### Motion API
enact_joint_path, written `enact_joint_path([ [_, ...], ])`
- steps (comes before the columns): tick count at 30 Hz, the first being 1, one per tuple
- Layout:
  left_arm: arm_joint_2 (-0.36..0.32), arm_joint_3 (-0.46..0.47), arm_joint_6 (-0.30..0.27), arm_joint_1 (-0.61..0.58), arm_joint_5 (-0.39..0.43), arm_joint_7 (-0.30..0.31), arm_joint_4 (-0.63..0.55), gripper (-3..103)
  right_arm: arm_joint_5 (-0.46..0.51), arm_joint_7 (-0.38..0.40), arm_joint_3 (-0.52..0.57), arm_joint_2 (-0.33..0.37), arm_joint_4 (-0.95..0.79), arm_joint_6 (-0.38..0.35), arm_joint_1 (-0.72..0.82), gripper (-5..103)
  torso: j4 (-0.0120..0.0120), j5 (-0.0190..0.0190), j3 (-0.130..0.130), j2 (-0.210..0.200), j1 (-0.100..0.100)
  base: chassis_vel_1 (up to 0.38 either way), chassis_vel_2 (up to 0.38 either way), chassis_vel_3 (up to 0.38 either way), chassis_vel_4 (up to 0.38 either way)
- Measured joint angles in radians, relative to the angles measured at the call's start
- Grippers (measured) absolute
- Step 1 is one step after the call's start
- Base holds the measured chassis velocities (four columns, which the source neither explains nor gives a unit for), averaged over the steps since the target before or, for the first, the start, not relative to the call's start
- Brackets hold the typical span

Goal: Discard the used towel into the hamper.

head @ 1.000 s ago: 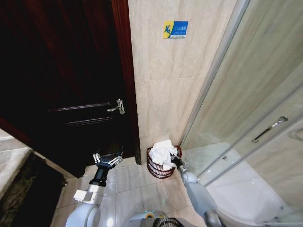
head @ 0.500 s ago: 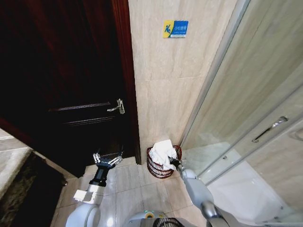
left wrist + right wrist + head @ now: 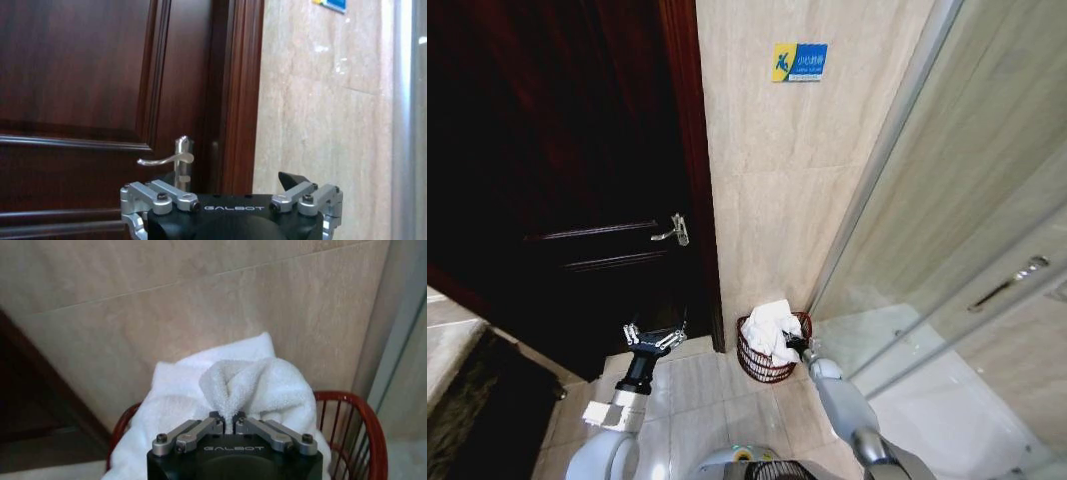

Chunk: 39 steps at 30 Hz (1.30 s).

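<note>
The hamper point(image 3: 765, 364) is a small round reddish-brown wire basket on the floor tiles, against the beige wall between the door frame and the shower glass. The white towel point(image 3: 768, 322) is heaped in it and stands above the rim. My right gripper point(image 3: 790, 346) is at the hamper's right rim. In the right wrist view my right gripper point(image 3: 233, 418) is shut on a raised fold of the towel point(image 3: 233, 385), with the hamper's red rim point(image 3: 363, 415) around the cloth. My left gripper point(image 3: 655, 335) hangs open and empty in front of the dark door, and its wrist view shows the left gripper point(image 3: 230, 189) pointing at it.
A dark wooden door point(image 3: 557, 150) with a metal lever handle point(image 3: 672, 231) fills the left side. A glass shower enclosure point(image 3: 957, 260) with a metal frame stands close on the right. A blue sign point(image 3: 799, 61) is on the wall. Pale floor tiles point(image 3: 707, 390) lie before the hamper.
The head camera has shifted slightly. My right gripper has sunk a little toward the hamper's rim while still holding the towel. The left arm has not moved.
</note>
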State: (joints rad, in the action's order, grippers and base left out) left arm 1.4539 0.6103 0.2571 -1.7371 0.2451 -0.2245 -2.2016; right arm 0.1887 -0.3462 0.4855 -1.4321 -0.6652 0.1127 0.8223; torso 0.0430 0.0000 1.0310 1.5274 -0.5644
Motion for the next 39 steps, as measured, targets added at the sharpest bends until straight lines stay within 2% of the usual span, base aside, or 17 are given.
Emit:
enact_joint_path([
  [8, 0.0, 0.0, 0.0, 0.0, 0.0, 0.0, 0.0, 100, -0.044, 0.018, 0.002, -0.015, 0.074, -0.041, -0.016, 4, -0.0001, 0.0, 0.0, 0.0, 0.0, -0.041, 0.051, 0.053, -0.039],
  [10, 0.0, 0.0, 0.0, 0.0, 0.0, 0.0, 0.0, 100, -0.067, 0.018, 0.022, -0.031, 0.133, -0.033, -0.04, 4, 0.0001, -0.0001, 0.0, 0.0, 0.001, 0.056, -0.037, -0.026, 0.015],
  [20, 0.0, 0.0, 0.0, 0.0, 0.0, 0.0, 0.0, 100, -0.065, 0.019, 0.058, -0.054, 0.317, -0.03, -0.125, 4, 0.0002, 0.0, 0.0, 0.0, 0.0, 0.016, -0.016, -0.009, 0.014],
  [25, 0.0, 0.0, 0.0, 0.0, 0.0, 0.0, 0.0, 100, -0.046, 0.022, 0.057, -0.048, 0.301, -0.032, -0.122, 4, 0.0001, 0.0002, 0.0, 0.0, 0.0, 0.0, 0.0, 0.0, 0.0],
  [26, 0.0, 0.0, 0.0, 0.0, 0.0, 0.0, 0.0, 100, -0.041, 0.022, 0.056, -0.044, 0.286, -0.035, -0.118, 2, 0.0001, 0.0001, 0.0, 0.0, 0.0, 0.0, 0.0, 0.0, 0.0],
  [28, 0.0, 0.0, 0.0, 0.0, 0.0, 0.0, 0.0, 100, -0.042, 0.026, 0.053, -0.034, 0.272, -0.039, -0.118, 5, 0.0, 0.0001, 0.0, 0.0, 0.001, 0.0, 0.0, 0.0, 0.0],
  [30, 0.0, 0.0, 0.0, 0.0, 0.0, 0.0, 0.0, 100, -0.051, 0.041, 0.053, -0.026, 0.268, -0.034, -0.127, 15, 0.0, 0.0, 0.0, 0.0, 0.001, 0.0, 0.0, 0.0, 0.0],
  [31, 0.0, 0.0, 0.0, 0.0, 0.0, 0.0, 0.0, 100, -0.051, 0.041, 0.053, -0.026, 0.268, -0.034, -0.127, 15, 0.0, 0.0, 0.0, 0.0, 0.001, 0.0, 0.0, 0.0, 0.0],
  [33, 0.0, 0.0, 0.0, 0.0, 0.0, 0.0, 0.0, 100, -0.068, 0.073, 0.052, -0.025, 0.25, -0.019, -0.126, 26, 0.0001, 0.0002, 0.0, 0.0, 0.0, 0.0, 0.0, 0.0, 0.0],
  [34, 0.0, 0.0, 0.0, 0.0, 0.0, 0.0, 0.0, 100, -0.068, 0.073, 0.052, -0.025, 0.25, -0.019, -0.126, 26, 0.0001, 0.0002, 0.0, 0.0, 0.0, 0.0, 0.0, 0.0, 0.0],
  [36, 0.0, 0.0, 0.0, 0.0, 0.0, 0.0, 0.0, 100, -0.088, 0.115, 0.051, -0.026, 0.235, 0.011, -0.123, 37, 0.0, 0.0, 0.0, 0.0, 0.0, 0.0, 0.0, 0.0, 0.0],
  [37, 0.0, 0.0, 0.0, 0.0, 0.0, 0.0, 0.0, 100, -0.106, 0.145, 0.05, -0.027, 0.234, 0.028, -0.124, 37, 0.0, 0.0, 0.0, 0.0, 0.0, 0.0, 0.0, 0.0, 0.0],
  [39, 0.0, 0.0, 0.0, 0.0, 0.0, 0.0, 0.0, 100, -0.134, 0.185, 0.05, -0.03, 0.247, 0.047, -0.135, 47, 0.0001, 0.0002, 0.0, 0.0, 0.0, 0.0, 0.0, 0.0, 0.0],
])
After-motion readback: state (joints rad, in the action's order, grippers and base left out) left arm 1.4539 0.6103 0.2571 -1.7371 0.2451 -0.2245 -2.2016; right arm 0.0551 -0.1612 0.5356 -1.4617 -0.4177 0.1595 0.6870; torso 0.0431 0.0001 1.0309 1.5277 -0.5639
